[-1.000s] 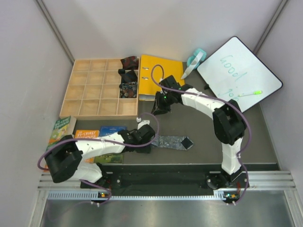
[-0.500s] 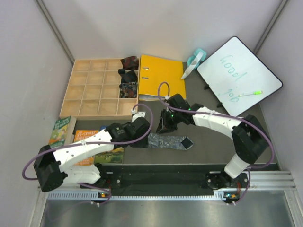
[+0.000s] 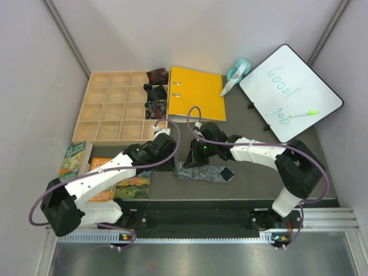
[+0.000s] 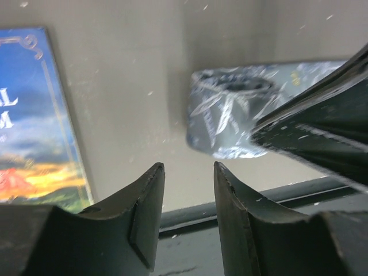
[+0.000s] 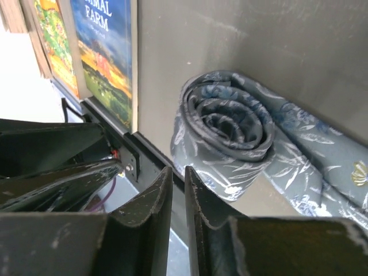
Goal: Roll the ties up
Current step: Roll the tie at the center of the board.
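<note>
So the grey-blue tie (image 3: 208,172) is down on the dark table (image 3: 236,122) near the front edge, sitting between the two arms. Its left end is wound into a loose roll (image 5: 229,127). The rest lies flat and runs off to the right, ending in a dark tip (image 3: 228,174).

The left gripper (image 4: 188,168) is just left of the roll. Its jaws are a moderate gap apart with nothing between them, and in the wrist view it isn't touching the fabric. The right gripper (image 5: 178,172) comes in low right beside the roll. Its jaws are down to a thin slit with nothing in it. Can't tell if a finger is brushing the tie.

The other ties are already small rolls in the right-hand column of the wooden tray (image 3: 109,109): a dark red roll (image 3: 156,75) at the top, a black roll (image 3: 153,91) below it, then a speckled roll (image 3: 155,109).

A blue-covered book (image 5: 106,52) lies left of the tie. A yellow binder (image 3: 198,95) and a whiteboard (image 3: 290,86) sit further back.
</note>
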`<action>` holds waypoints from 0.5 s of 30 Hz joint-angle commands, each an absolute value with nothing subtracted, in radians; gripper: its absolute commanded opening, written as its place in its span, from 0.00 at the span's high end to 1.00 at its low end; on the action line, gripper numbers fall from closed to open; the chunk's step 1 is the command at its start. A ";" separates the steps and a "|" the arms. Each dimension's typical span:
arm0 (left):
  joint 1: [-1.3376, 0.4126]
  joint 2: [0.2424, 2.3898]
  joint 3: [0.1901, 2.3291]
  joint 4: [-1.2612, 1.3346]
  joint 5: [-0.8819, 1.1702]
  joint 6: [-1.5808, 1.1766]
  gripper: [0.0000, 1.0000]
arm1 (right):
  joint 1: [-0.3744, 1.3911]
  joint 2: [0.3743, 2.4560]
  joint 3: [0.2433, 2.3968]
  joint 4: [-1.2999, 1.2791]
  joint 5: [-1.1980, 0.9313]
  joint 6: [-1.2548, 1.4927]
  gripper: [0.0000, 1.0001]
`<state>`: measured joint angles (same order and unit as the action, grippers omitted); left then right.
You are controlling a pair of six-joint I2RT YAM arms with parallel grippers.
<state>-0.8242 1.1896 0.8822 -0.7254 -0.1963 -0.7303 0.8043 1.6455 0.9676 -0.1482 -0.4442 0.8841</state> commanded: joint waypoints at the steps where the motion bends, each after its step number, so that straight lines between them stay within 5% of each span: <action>1: -0.798 1.196 0.858 -0.601 -0.134 -0.698 0.55 | 0.804 1.654 0.942 -0.106 -0.417 0.864 0.85; 15: -0.746 1.236 0.767 -0.410 -0.031 -0.669 0.48 | 0.792 1.683 0.907 -0.140 -0.331 0.821 0.89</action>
<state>-0.7578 1.2224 0.7929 -0.5186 -0.0731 -0.6945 0.8017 1.6672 0.9157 -0.1455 -0.3710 0.8543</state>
